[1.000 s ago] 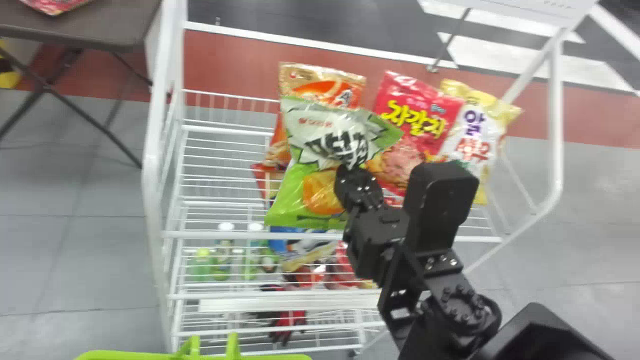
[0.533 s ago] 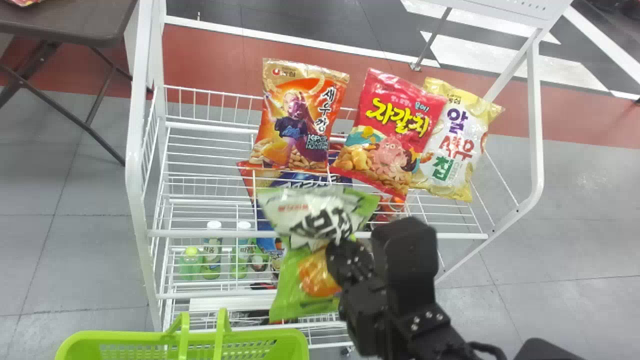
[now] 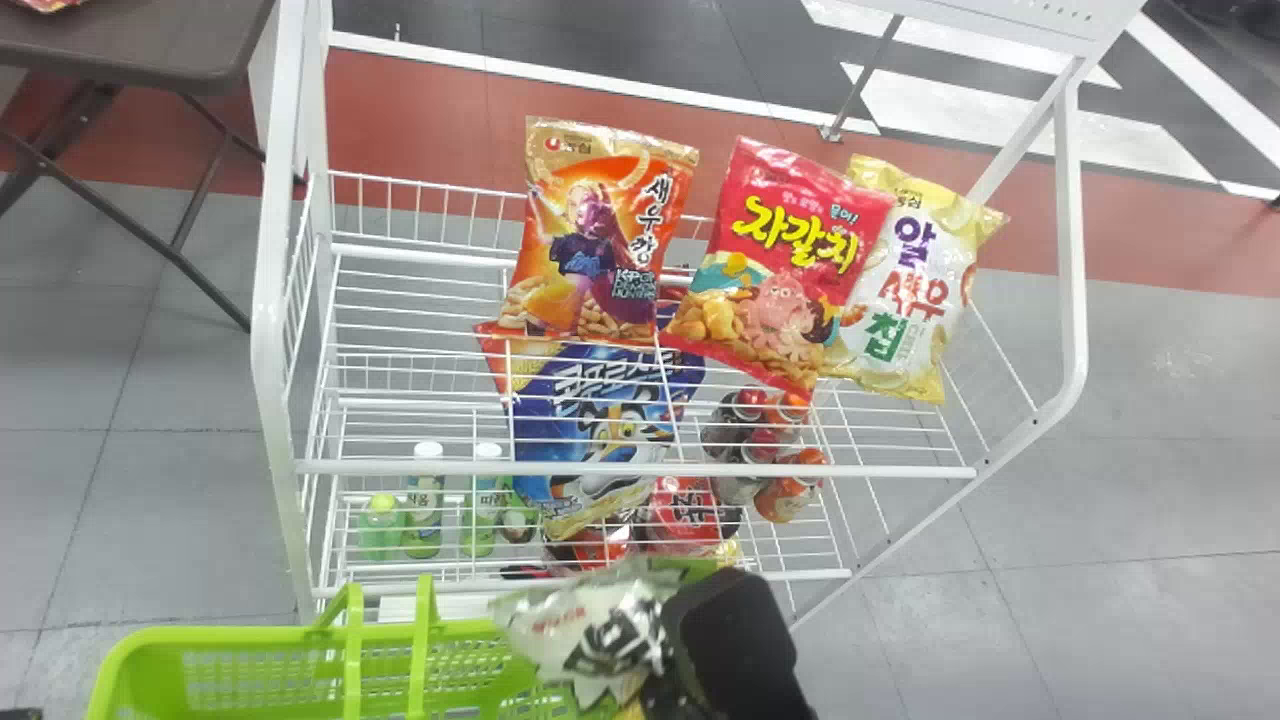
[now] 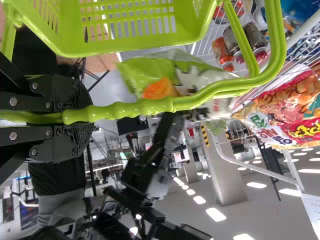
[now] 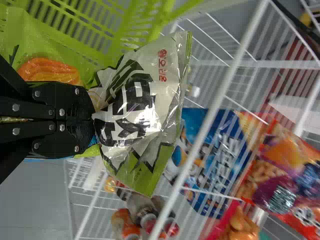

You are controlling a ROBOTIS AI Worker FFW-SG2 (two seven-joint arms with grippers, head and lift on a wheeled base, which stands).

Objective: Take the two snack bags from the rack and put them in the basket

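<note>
Low in the head view, my right gripper (image 3: 655, 690) holds a green and white snack bag (image 3: 590, 630) at the right end of the green basket (image 3: 250, 640). In the right wrist view the fingers of my right gripper (image 5: 94, 120) are shut on the pinched middle of the bag (image 5: 145, 100), with the basket's slotted wall (image 5: 100, 25) beside it. In the left wrist view my left gripper (image 4: 82, 115) is shut on the basket's handle (image 4: 150, 106); the bag (image 4: 170, 80) hangs beyond that handle, beside the basket (image 4: 125, 30).
The white wire rack (image 3: 640, 468) carries an orange bag (image 3: 600, 240), a red bag (image 3: 780, 260) and a yellow-white bag (image 3: 910, 280) on top. Below are a blue bag (image 3: 590, 420), bottles (image 3: 424, 500) and cans (image 3: 765, 440). A dark table (image 3: 130, 40) stands at far left.
The right arm has drawn the green and white bag away from the rack, down and toward the basket. The basket has moved further into the head view.
</note>
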